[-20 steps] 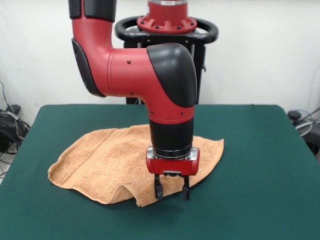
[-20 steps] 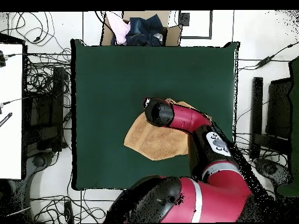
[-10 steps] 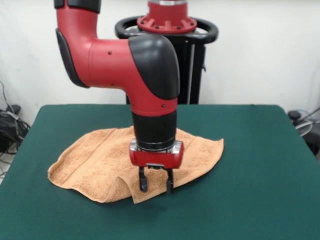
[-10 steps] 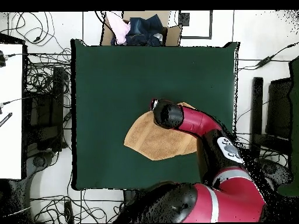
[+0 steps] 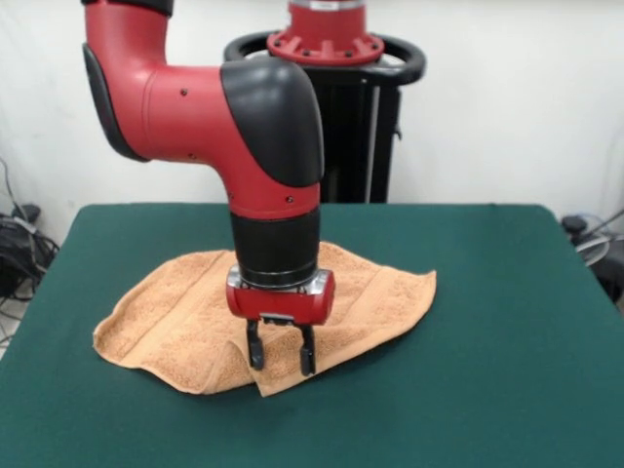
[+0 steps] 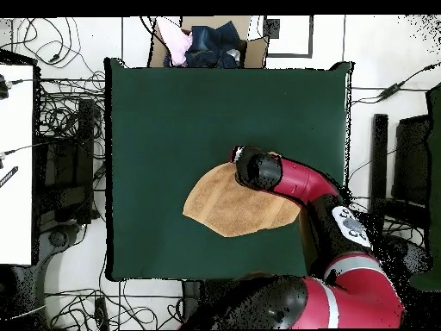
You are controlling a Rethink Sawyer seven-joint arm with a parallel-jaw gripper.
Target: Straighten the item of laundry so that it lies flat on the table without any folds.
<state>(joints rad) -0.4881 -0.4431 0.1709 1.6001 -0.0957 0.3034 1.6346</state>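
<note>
The item of laundry [image 5: 185,312] is an orange-tan terry towel lying rumpled on the green table [image 5: 487,322], with a raised fold along its near edge. In the overhead view the towel [image 6: 226,205] lies across the table's [image 6: 172,112] middle, partly under the arm. My gripper [image 5: 281,358] points straight down over the towel's near edge, beside the fold. Its two black fingers [image 5: 255,353] stand apart, open, with nothing between them. From above, the wrist hides the gripper [image 6: 250,165].
A cardboard box of clothes [image 6: 207,43] sits just beyond the table's far edge in the overhead view. Cables [image 6: 60,129] lie on the floor on both sides. A white desk [image 6: 15,164] stands at the left.
The arm has swung sideways, carrying the open gripper leftward in the front view along the towel's near edge. The fold near the gripper looks lower and flatter than before.
</note>
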